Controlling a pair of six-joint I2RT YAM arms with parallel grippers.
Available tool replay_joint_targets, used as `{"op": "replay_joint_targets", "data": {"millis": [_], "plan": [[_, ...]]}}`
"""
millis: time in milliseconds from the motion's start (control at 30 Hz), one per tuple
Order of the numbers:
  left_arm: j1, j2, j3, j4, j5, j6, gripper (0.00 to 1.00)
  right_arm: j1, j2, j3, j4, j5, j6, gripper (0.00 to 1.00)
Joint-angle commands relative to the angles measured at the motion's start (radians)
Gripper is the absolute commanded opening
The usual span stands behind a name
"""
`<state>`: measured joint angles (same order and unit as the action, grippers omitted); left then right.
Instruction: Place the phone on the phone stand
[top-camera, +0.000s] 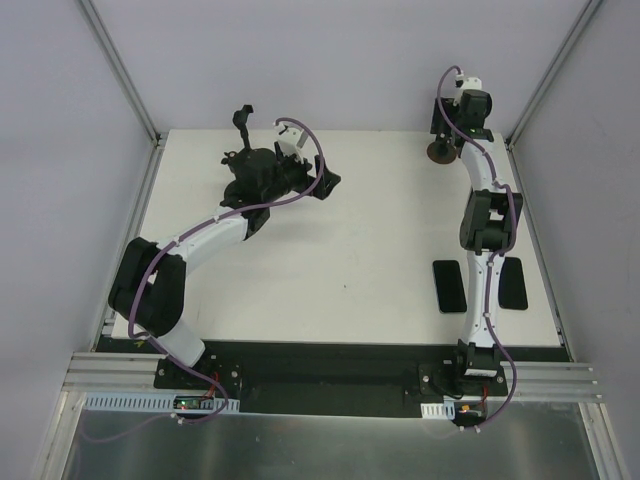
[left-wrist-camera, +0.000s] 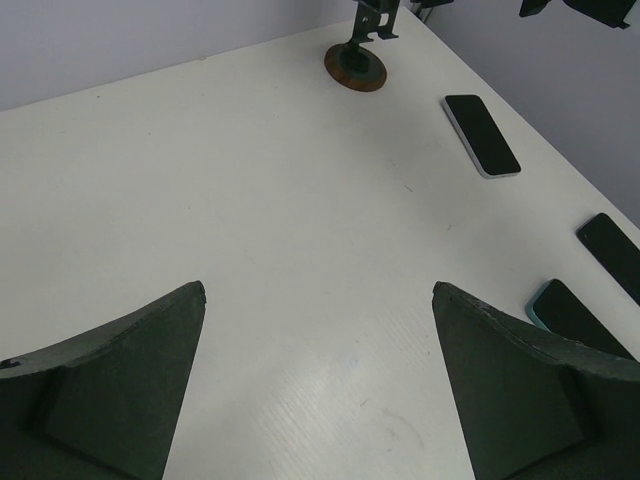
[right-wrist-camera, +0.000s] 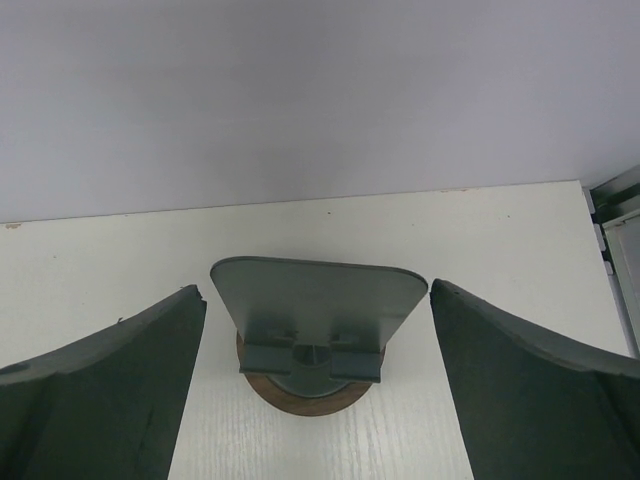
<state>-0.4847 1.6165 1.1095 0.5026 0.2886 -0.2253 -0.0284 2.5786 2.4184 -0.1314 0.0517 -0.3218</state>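
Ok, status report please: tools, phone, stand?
Left tool open, empty. Right tool open, facing empty stand. Phones flat on table, untouched. Nothing in the way.

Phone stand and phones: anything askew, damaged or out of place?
Nothing stands out. The phone stand sits upright and empty just ahead of the open right gripper. The phones lie flat on the table, apart from each other.

The left arm (top-camera: 210, 235) is bent toward the upper left, the right arm (top-camera: 485, 215) is stretched to the upper right, and the left gripper (left-wrist-camera: 318, 287) and right gripper (right-wrist-camera: 316, 288) are held spread wide.
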Motion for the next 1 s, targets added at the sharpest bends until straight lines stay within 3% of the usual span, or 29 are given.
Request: {"op": "replay_joint_targets", "data": {"millis": [0,267,467,600,733,967], "plan": [[-0.003,-0.035,0.030,0.036,0.043,0.032,0.95,0.002,-0.153,-0.020,-0.013,0.072,0.047,0.96],[0.005,-0.046,0.067,-0.079,0.138,0.131,0.98,-0.001,-0.491,-0.454,0.009,0.209,0.107,0.96],[0.008,-0.015,0.136,-0.223,0.286,0.210,0.99,-0.028,-0.618,-0.619,-0.117,0.264,0.144,0.96],[0.009,-0.010,0.141,-0.251,0.386,0.244,0.99,-0.073,-0.588,-0.579,-0.339,0.214,0.200,0.96],[0.009,0.008,0.153,-0.280,0.364,0.261,0.99,-0.134,-0.474,-0.397,-0.610,0.100,0.289,0.96],[0.008,0.062,0.219,-0.346,0.365,0.257,0.99,-0.157,-0.313,-0.213,-0.816,0.008,0.251,0.96]]}}
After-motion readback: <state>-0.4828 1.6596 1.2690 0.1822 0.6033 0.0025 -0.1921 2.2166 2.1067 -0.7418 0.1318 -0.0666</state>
